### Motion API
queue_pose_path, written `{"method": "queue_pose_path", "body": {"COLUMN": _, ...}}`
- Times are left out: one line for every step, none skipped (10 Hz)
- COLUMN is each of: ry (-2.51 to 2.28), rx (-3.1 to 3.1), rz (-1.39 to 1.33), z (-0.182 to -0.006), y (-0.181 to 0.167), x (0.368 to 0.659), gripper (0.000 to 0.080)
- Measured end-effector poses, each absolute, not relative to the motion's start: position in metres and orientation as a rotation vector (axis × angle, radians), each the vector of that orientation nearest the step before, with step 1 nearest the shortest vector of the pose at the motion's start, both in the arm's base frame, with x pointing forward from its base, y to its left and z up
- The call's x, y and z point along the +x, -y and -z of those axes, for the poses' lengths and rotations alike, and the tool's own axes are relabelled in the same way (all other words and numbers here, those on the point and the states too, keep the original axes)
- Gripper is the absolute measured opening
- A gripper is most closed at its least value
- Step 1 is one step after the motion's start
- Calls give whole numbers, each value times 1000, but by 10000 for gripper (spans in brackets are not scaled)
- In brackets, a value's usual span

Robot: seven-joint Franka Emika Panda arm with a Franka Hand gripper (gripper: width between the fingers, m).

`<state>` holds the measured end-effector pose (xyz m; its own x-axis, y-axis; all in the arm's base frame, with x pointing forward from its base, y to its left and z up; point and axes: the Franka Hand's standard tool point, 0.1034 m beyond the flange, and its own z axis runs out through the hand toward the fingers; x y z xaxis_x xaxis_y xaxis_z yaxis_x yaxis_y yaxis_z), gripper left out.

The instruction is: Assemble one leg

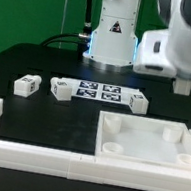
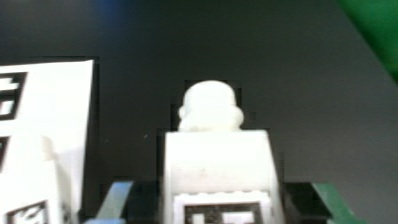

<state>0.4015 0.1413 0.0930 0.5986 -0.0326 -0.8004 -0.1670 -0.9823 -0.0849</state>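
Observation:
In the wrist view my gripper (image 2: 221, 203) is shut on a white leg (image 2: 217, 150). The leg has a rounded peg pointing away from the camera and a marker tag at its near end. The fingers (image 2: 118, 200) flank it on both sides. In the exterior view the gripper (image 1: 181, 85) hangs high at the exterior view's right, above the table, and the held leg is not clear there. Two more legs (image 1: 26, 84) (image 1: 61, 88) lie on the black table at the exterior view's left. A third (image 1: 139, 103) lies by the marker board's right end.
The marker board (image 1: 99, 91) lies mid-table and shows at the wrist view's edge (image 2: 45, 120). A large white square tray-like piece (image 1: 174, 158) sits at the exterior view's front right. A white rim wall (image 1: 32, 155) runs along the front and left. The robot base (image 1: 112, 30) stands behind.

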Motion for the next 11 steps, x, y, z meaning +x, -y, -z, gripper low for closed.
{"method": "queue_pose_path", "body": {"ry": -168, "rx": -2681, "rz": -1317, "z": -93, "y": -141, "x": 400, "gripper": 289}}
{"method": "queue_pose_path", "body": {"ry": -174, "rx": -2695, "rz": -1284, "z": -87, "y": -142, "x": 403, "gripper": 290}}
{"method": "queue_pose_path", "body": {"ry": -192, "rx": -2774, "rz": -1093, "z": -85, "y": -144, "x": 415, "gripper": 290}}
{"method": "queue_pose_path", "body": {"ry": -198, "rx": -2818, "rz": -994, "z": -90, "y": -143, "x": 411, "gripper": 290}}
{"method": "queue_pose_path", "body": {"ry": -209, "rx": -2875, "rz": -823, "z": -88, "y": -143, "x": 417, "gripper": 290}}
{"method": "queue_pose_path", "body": {"ry": -213, "rx": -2918, "rz": -669, "z": -89, "y": -143, "x": 420, "gripper": 290}}
{"method": "queue_pose_path", "body": {"ry": -190, "rx": -2950, "rz": -577, "z": -93, "y": -139, "x": 426, "gripper": 290}}
{"method": "queue_pose_path", "body": {"ry": -185, "rx": -2980, "rz": -413, "z": -103, "y": -134, "x": 445, "gripper": 290}}
{"method": "queue_pose_path", "body": {"ry": -187, "rx": -2993, "rz": -254, "z": -110, "y": -130, "x": 458, "gripper": 290}}
{"method": "queue_pose_path", "body": {"ry": -178, "rx": -2997, "rz": -117, "z": -115, "y": -126, "x": 470, "gripper": 290}}
{"method": "queue_pose_path", "body": {"ry": -161, "rx": -2994, "rz": -13, "z": -120, "y": -125, "x": 484, "gripper": 290}}
